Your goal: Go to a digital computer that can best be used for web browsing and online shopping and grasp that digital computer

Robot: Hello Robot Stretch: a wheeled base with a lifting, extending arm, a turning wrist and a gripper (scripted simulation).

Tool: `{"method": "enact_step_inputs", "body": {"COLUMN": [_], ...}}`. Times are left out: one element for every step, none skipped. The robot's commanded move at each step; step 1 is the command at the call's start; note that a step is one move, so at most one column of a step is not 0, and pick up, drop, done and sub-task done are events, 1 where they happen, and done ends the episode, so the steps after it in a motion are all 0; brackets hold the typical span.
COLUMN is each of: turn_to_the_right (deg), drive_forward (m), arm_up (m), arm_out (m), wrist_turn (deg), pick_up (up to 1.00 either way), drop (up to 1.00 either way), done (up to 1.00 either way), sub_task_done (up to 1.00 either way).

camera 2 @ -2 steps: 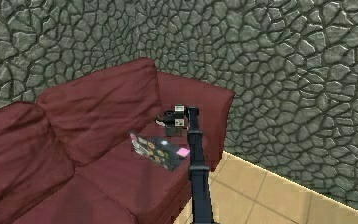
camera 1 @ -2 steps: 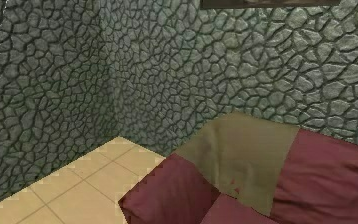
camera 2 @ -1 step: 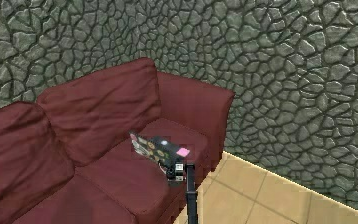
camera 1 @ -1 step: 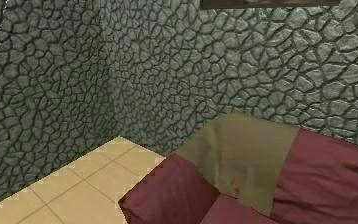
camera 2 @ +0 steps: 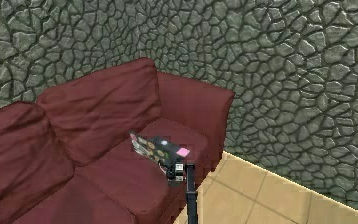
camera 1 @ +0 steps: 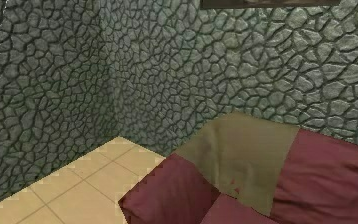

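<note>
**A:** What is seen first?

**B:** A grey stone wall [camera 2: 287, 70] is seen at the far side. A dark red sofa [camera 2: 87, 110] is set against it. Pale floor tiles [camera 2: 277, 200] are laid to the right of the sofa. A dull green cloth [camera 1: 237, 150] is spread over one sofa arm.

**A:** Where is the computer?

**B:** A small dark flat thing [camera 2: 160, 146] is laid on the right end of the sofa seat. A pink patch [camera 2: 184, 150] is seen at its right and a stripy bit [camera 2: 142, 148] at its left.

**A:** And the hand?

**B:** The dark arm [camera 2: 191, 195] is reached out from the near side. The gripper [camera 2: 173, 165] is seen just near the dark flat thing. Whether the thing is touched or held cannot be told, and how wide the fingers are cannot be told.
</note>
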Motion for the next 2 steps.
{"method": "enact_step_inputs", "body": {"turn_to_the_right": [0.0, 0.0], "drive_forward": [0.0, 0.0], "arm_up": [0.1, 0.0], "arm_out": [0.0, 0.0], "wrist_turn": [0.0, 0.0], "pick_up": [0.0, 0.0], "drop": [0.0, 0.0], "done": [0.0, 1.0], "sub_task_done": [0.0, 0.0]}}
